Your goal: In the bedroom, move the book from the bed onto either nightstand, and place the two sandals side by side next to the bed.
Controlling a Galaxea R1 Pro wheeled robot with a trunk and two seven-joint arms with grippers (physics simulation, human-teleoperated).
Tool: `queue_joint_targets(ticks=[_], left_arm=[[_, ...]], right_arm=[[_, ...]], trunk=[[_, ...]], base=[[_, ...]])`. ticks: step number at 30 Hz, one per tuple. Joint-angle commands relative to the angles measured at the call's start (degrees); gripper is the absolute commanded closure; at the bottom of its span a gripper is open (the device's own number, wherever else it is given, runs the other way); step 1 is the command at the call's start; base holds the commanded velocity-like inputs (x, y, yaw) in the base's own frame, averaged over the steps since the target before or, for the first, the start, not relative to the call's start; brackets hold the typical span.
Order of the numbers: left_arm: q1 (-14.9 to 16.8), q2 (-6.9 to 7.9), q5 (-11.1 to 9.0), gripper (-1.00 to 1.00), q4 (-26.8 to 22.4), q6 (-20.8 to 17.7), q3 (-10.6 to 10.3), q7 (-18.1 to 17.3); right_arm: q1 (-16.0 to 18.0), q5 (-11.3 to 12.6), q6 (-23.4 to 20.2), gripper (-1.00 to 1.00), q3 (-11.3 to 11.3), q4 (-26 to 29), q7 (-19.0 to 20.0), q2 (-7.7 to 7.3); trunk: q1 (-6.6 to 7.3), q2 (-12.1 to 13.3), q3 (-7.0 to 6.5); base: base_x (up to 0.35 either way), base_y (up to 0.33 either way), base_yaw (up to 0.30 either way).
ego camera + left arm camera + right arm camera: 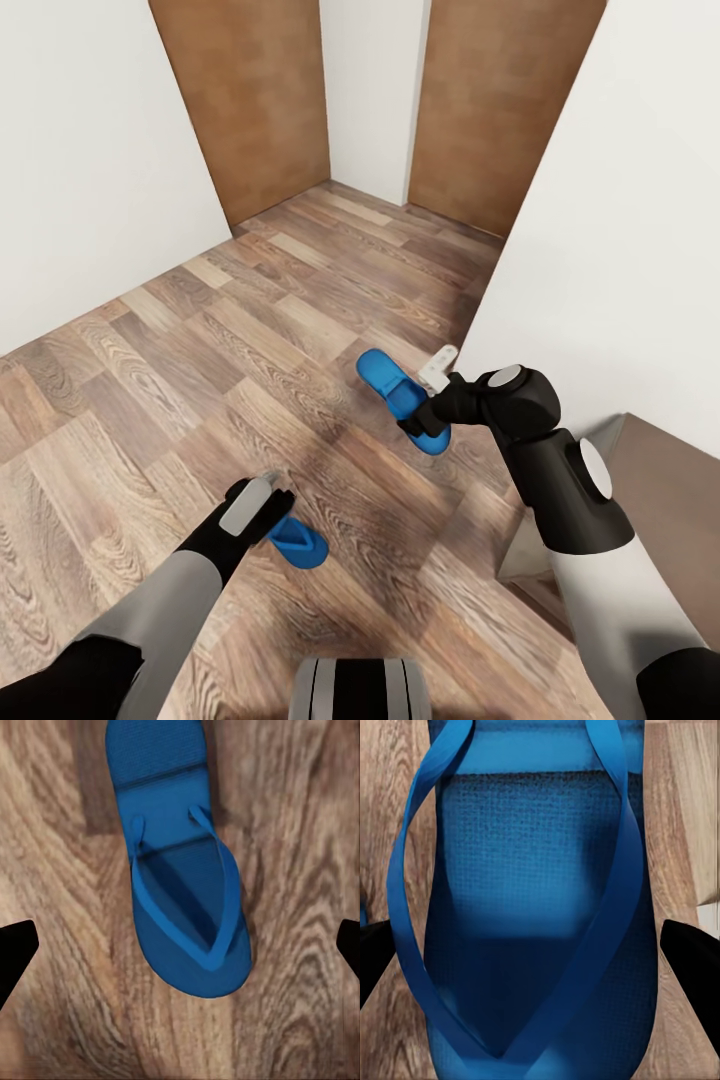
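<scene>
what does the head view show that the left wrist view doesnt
Head view alone: both arms, a second sandal held in the right gripper, white walls, brown door panels, and a dark brown wooden corner at the right edge.

Left wrist view alone: the near sandal nearly whole on the floor, with its toe straps meeting at the front, and the left gripper's dark fingertips wide apart on either side, touching nothing.

Both: that near sandal, half hidden in the head view by the left gripper, and the wood plank floor.
</scene>
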State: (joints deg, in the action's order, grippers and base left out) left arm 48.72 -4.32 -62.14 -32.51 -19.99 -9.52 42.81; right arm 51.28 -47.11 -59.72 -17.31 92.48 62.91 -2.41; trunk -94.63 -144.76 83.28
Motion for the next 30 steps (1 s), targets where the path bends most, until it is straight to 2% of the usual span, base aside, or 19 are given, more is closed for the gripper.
queue_joint_targets(ticks=[1, 10, 14, 16, 23, 25, 30], left_arm=[[0.01, 0.03, -0.20, -1.00, -0.09, -0.15, -0.20, 0.36], [-0.38, 0.21, -0.72, -1.00, -0.04, -0.25, 0.34, 0.70], [-0.20, -0.11, -2.15, -1.00, -0.07, -0.56, 2.82, 2.67], [0.03, -0.32, -2.69, -1.00, -0.41, -0.55, 3.90, 4.69], [1.08, -0.05, -3.24, -1.00, -0.47, -0.21, 4.77, 5.45], [2.01, -0.26, -3.33, -1.00, -0.25, -0.05, 4.85, 5.16], [2.90, -0.58, -3.23, -1.00, 0.86, 0.51, 4.81, 3.31]], right_arm=[[0.05, -0.59, -0.28, 1.00, -0.07, 0.07, 0.55, -0.04], [0.05, -0.42, -0.28, 1.00, 0.19, 0.07, 0.56, -0.14], [0.05, -0.32, -0.28, 1.00, 0.25, 0.07, 0.61, -0.24], [0.05, -0.23, -0.28, 1.00, 0.20, 0.07, 0.67, -0.34], [0.07, -0.26, -0.28, 1.00, 0.01, 0.07, 0.76, -0.11], [0.69, -0.19, -0.28, 1.00, 0.25, 0.07, 0.86, 0.32], [5.14, -0.41, -0.28, 1.00, 0.52, 0.07, 3.26, 3.26]], trunk=[[-0.01, -0.02, 0.04], [-0.01, -0.02, 0.04], [-0.01, -0.02, 0.04], [-0.06, -0.04, 0.48], [-0.24, -0.14, 2.04], [-0.29, -0.16, 2.48], [-0.42, -0.23, 3.59]], base=[[0.196, -0.154, 0.000], [0.142, -0.113, 0.000], [0.026, -0.021, 0.000], [0.009, -0.007, 0.000], [0.003, -0.002, 0.000], [0.000, 0.000, 0.000], [0.000, 0.000, 0.000]])
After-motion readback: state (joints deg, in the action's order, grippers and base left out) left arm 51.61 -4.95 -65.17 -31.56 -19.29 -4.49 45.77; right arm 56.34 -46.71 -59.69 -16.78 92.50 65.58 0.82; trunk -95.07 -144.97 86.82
